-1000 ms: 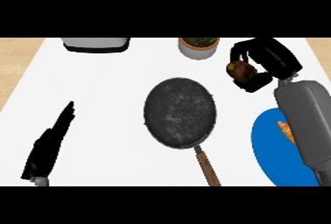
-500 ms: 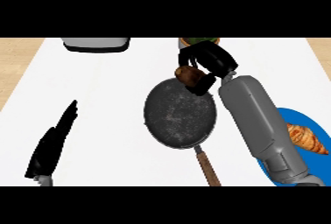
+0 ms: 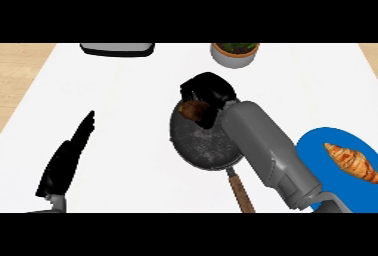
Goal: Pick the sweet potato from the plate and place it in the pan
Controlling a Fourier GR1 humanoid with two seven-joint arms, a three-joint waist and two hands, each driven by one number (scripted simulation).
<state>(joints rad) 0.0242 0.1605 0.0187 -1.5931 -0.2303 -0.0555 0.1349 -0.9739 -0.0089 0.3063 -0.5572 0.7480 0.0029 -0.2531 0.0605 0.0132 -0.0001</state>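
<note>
My right hand (image 3: 210, 92) hangs over the far rim of the dark pan (image 3: 196, 148), its fingers curled round the brown sweet potato (image 3: 194, 109). The potato shows just under the hand, above the pan's upper part. The blue plate (image 3: 316, 152) lies at the right, partly behind my right forearm, and a croissant (image 3: 353, 160) rests on it. The pan's wooden handle (image 3: 240, 192) points toward the near edge. My left hand (image 3: 68, 155) rests open at the lower left, fingers straight and pointing away.
A potted plant in a white pot (image 3: 235, 53) stands at the back, beyond the pan. A pale grey appliance with a dark rim (image 3: 117, 48) sits at the back left. The white counter (image 3: 133, 100) ends in wood at both sides.
My right hand has carried the sweet potato leftward and nearer, from beyond the plate to over the pan's far rim. The left hand has stayed still.
</note>
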